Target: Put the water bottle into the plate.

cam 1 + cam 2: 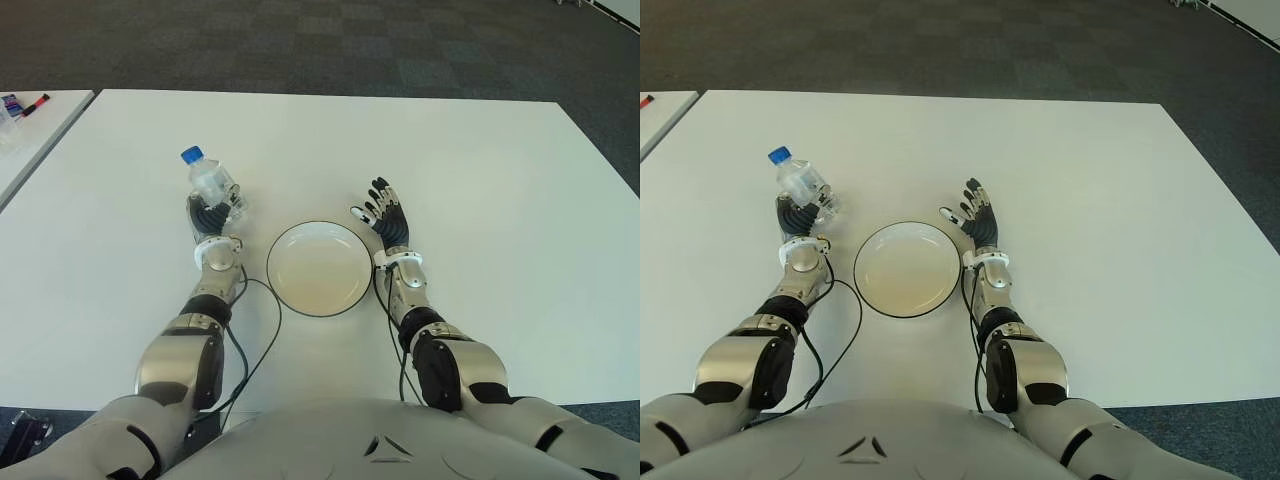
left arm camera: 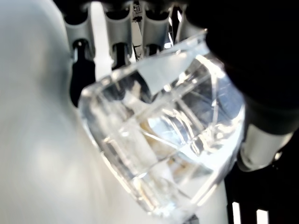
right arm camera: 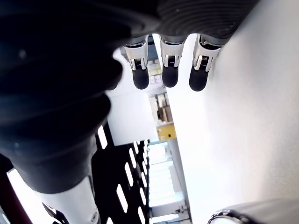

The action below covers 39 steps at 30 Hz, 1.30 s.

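left hand (image 1: 212, 213) gripping water bottle (image 1: 210, 181), cap tilted away-left | plate (image 1: 322, 297) just to its right | right hand (image 1: 387, 218) spread, empty, beyond plate

You had a wide bare stretch of the white table (image 1: 480, 150) across the upper and right part of the frame. The plate (image 1: 321, 268) lay in the centre, hemmed on both sides: the left hand (image 1: 213, 215) with the water bottle (image 1: 208, 178) just left, the right hand (image 1: 387, 216), fingers spread, close at its upper right. Between bottle and plate rim nothing stood.
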### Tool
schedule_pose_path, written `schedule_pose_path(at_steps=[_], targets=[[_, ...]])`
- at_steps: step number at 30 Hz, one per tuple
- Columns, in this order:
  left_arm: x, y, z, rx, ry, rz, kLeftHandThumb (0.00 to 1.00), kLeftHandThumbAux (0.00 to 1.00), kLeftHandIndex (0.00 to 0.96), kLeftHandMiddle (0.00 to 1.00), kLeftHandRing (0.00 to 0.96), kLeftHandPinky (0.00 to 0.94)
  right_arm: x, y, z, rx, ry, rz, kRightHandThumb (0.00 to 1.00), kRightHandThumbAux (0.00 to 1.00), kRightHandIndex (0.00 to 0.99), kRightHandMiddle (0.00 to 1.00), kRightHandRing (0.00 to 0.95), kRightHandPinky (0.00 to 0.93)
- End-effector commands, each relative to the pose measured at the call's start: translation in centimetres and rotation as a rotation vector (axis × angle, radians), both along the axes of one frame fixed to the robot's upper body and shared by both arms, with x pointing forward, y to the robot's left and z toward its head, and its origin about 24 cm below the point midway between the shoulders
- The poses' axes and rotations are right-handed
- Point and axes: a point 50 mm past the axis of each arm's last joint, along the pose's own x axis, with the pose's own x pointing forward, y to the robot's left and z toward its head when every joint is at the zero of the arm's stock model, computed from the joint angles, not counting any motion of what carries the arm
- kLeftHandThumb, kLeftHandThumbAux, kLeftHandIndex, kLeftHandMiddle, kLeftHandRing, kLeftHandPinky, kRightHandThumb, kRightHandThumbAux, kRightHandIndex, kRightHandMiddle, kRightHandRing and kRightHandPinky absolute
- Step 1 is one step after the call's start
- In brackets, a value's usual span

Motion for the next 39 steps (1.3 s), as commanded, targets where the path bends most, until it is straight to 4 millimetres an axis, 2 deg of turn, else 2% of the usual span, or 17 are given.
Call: schedule_pose_path(at_steps=[1, 8, 16, 21, 28, 32, 39], targets=[[0.1, -0.9, 1.8, -0.010, -0.152, -0.061, 0.854, 0.668, 0.398, 0.525, 0.848, 0.781, -2.4, -0.2, -3.0, 0.022, 0.163, -0.012, 0.052, 0.885, 0.068, 0.062, 0.056, 0.112], [-0.5, -1.0, 2.4, 0.024, -0.189, -0.125, 0.854, 0.668, 0.401, 0.524, 0.855, 0.747, -2.4, -0.2, -3.0, 0.028, 0.168, -0.014, 0.033, 0.902, 0.072, 0.064, 0.058, 0.114], [-1.3, -1.6, 3.0, 0.016, -0.232, -0.171, 0.855, 0.667, 0.406, 0.521, 0.855, 0.753, -2.4, -0.2, -3.0, 0.028, 0.172, -0.017, 0.014, 0.913, 0.071, 0.067, 0.059, 0.114], [-1.9, -2.1, 3.4, 0.003, -0.270, -0.180, 0.856, 0.666, 0.409, 0.520, 0.853, 0.705, -2.4, -0.2, -3.0, 0.026, 0.166, -0.019, 0.007, 0.919, 0.072, 0.067, 0.062, 0.116], [-2.7, -3.1, 4.2, 0.011, -0.327, -0.221, 0.856, 0.666, 0.409, 0.519, 0.854, 0.768, -2.4, -0.1, -3.0, 0.024, 0.168, -0.017, 0.000, 0.926, 0.070, 0.067, 0.062, 0.117], [-3.5, -4.4, 5.3, 0.019, -0.388, -0.279, 0.855, 0.666, 0.407, 0.519, 0.863, 0.821, -2.4, -0.1, -3.0, 0.024, 0.166, -0.015, 0.000, 0.928, 0.068, 0.066, 0.062, 0.117], [-4.3, -5.3, 6.3, 0.016, -0.424, -0.344, 0.854, 0.667, 0.403, 0.518, 0.861, 0.836, -2.4, 0.0, -3.0, 0.025, 0.165, -0.015, 0.002, 0.925, 0.068, 0.067, 0.062, 0.115]])
